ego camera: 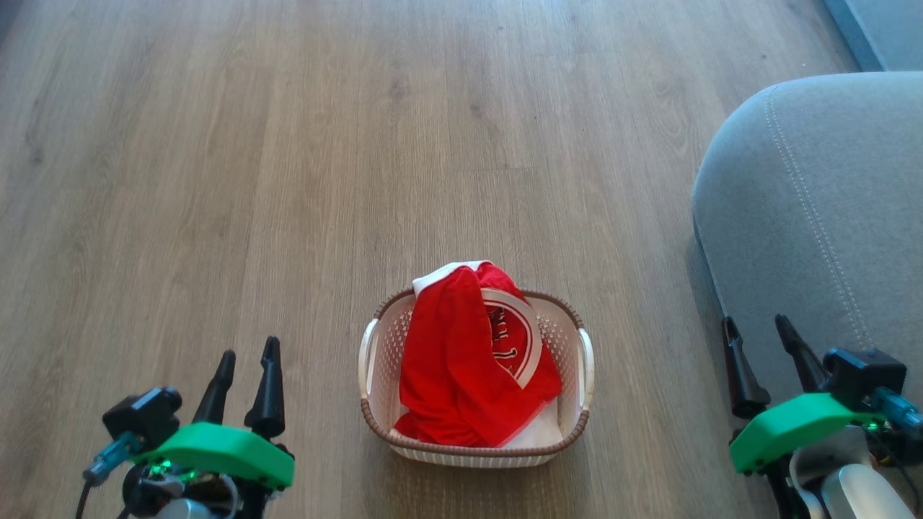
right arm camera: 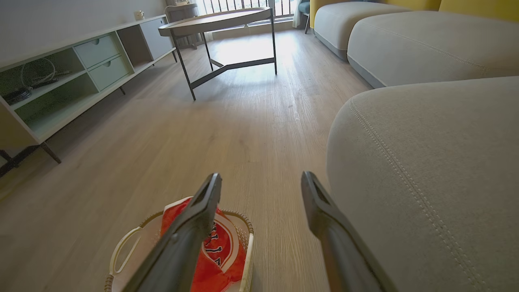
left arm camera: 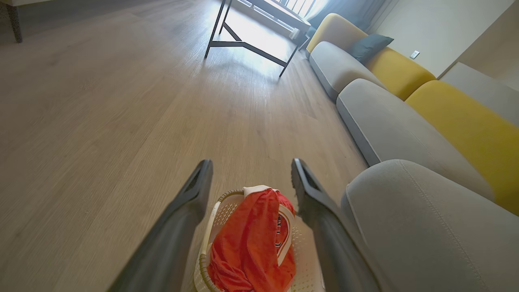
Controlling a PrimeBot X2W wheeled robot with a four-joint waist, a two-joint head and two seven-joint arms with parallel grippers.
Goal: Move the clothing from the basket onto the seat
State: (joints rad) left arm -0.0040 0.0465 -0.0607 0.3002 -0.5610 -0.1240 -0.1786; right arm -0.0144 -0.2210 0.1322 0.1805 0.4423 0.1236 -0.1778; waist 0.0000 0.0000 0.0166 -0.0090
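Observation:
Red clothing (ego camera: 469,360) with white trim and a white ring emblem lies heaped in the cream perforated basket (ego camera: 585,360) on the wood floor, centre of the head view. The grey seat (ego camera: 815,216) with light stitching stands to the basket's right. My left gripper (ego camera: 249,349) hangs open at the lower left, well apart from the basket. My right gripper (ego camera: 757,328) is open at the lower right, over the seat's front edge. The left wrist view shows the clothing (left arm camera: 251,243), basket (left arm camera: 227,202) and seat (left arm camera: 425,227); the right wrist view shows clothing (right arm camera: 221,253), basket (right arm camera: 247,247) and seat (right arm camera: 425,154).
A dark-legged coffee table (right arm camera: 219,24) stands farther down the room. A low white cabinet with drawers (right arm camera: 73,69) runs along the left wall. More grey sofa cushions (left arm camera: 389,125) with yellow backs (left arm camera: 466,129) continue beyond the seat. Bare wood floor (ego camera: 288,144) lies left and ahead.

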